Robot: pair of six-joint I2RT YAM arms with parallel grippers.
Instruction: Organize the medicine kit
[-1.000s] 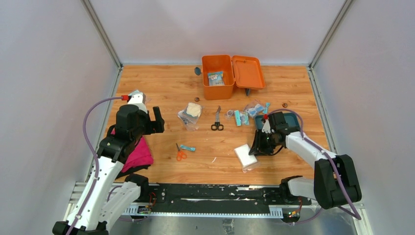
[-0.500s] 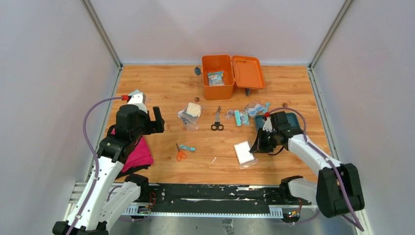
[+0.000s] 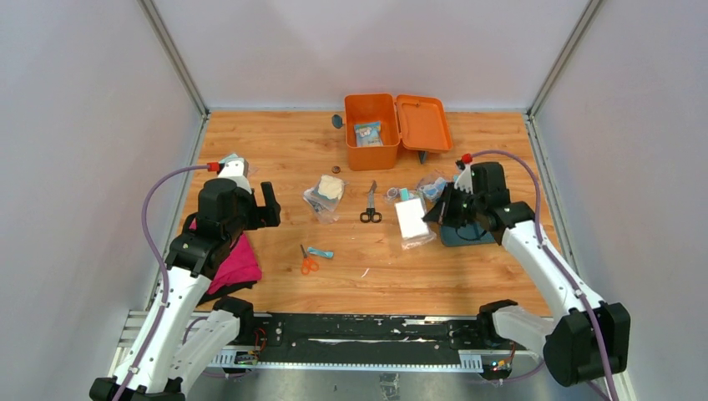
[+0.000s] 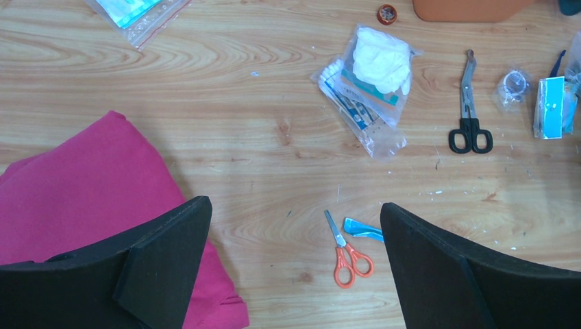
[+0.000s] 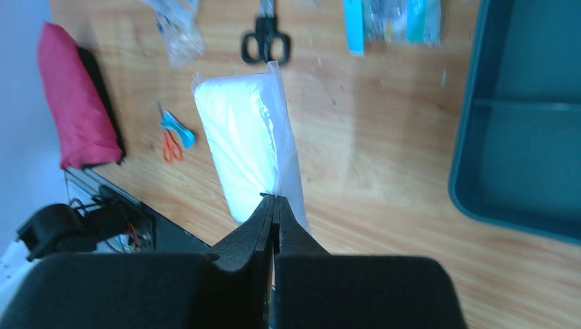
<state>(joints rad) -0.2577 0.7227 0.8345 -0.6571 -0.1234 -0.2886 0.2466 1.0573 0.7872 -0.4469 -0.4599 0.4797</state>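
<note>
We look down on the wooden worktop (image 3: 367, 276) as a clock, with 6 nearest the arms.

Near 8 o'clock lies a pink cloth (image 3: 234, 261). The left gripper (image 3: 269, 203) hangs just past it. Its jaws are spread wide apart and hold nothing.

A bit toward 7 o'clock from the middle lie small orange scissors (image 3: 308, 261), with a little blue strip (image 3: 321, 252) just beside them.

At about 3 o'clock is the right gripper (image 5: 274, 199). Its jaws are pressed tight together on the edge of a clear bag with a white pad (image 5: 240, 151) inside. The bag sticks out from the gripper toward 9 o'clock. A teal tray (image 3: 463, 236) lies under that arm.

Past the middle we see black scissors (image 3: 371, 207). Next to them, toward 9 o'clock, is a clear bag with white stuff (image 3: 324, 194).

The medicine kit (image 3: 373, 157) sits at 12 o'clock, by the far edge. Its lid (image 3: 423, 123) lies open toward 3 o'clock, and a small packet (image 3: 367, 134) lies inside the box.
</note>
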